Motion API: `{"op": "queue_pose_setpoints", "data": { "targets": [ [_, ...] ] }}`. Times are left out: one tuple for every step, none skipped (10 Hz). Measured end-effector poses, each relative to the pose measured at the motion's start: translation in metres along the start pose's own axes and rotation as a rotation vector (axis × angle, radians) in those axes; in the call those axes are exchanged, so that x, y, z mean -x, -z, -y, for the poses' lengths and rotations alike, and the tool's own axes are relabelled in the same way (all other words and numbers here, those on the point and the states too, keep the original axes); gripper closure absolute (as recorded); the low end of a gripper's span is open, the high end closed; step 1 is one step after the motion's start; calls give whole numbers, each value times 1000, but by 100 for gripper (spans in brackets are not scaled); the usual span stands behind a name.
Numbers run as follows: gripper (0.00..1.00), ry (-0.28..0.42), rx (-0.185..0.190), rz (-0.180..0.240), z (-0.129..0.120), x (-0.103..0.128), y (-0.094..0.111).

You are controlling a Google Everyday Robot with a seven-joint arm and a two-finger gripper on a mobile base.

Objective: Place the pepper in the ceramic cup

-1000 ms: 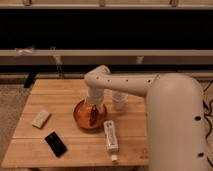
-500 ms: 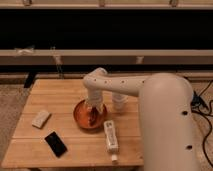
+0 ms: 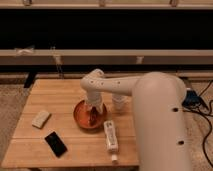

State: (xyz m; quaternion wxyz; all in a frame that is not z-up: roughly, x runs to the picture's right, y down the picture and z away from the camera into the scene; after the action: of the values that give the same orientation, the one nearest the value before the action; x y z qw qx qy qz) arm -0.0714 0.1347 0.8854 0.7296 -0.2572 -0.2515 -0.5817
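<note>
On the wooden tabletop [image 3: 60, 100], the hand [image 3: 92, 111] dips into the orange bowl [image 3: 79, 118] at the pepper [image 3: 94, 120]; its grip cannot be told. Best lift straight up, clear the rim, then cross to the ceramic cup [image 3: 119, 104] just beside.

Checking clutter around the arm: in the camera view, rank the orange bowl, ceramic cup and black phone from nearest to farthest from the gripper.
1. orange bowl: the gripper is down inside it.
2. ceramic cup: beside the bowl, image right.
3. black phone: near the table's front edge, image left.
</note>
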Motion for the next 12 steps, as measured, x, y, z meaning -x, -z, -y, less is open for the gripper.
{"op": "queue_pose_setpoints", "data": {
  "targets": [
    [55,0,6,-6,-2,-2,-1],
    [63,3,9,-11,-1,-2,0],
    [71,5,8,-16,-1,-3,0],
    [86,8,5,-25,0,-5,4],
    [94,10,3,-28,0,-5,6],
    [98,12,-2,-34,1,-5,10],
    [100,15,-9,-42,2,-5,19],
    [100,20,-21,-54,4,-6,32],
    [100,20,-27,-65,4,-7,42],
    [100,18,-35,-84,3,-11,57],
    [100,18,-37,-104,2,-15,66],
    [100,18,-37,-124,2,-21,74]
  ]
}}
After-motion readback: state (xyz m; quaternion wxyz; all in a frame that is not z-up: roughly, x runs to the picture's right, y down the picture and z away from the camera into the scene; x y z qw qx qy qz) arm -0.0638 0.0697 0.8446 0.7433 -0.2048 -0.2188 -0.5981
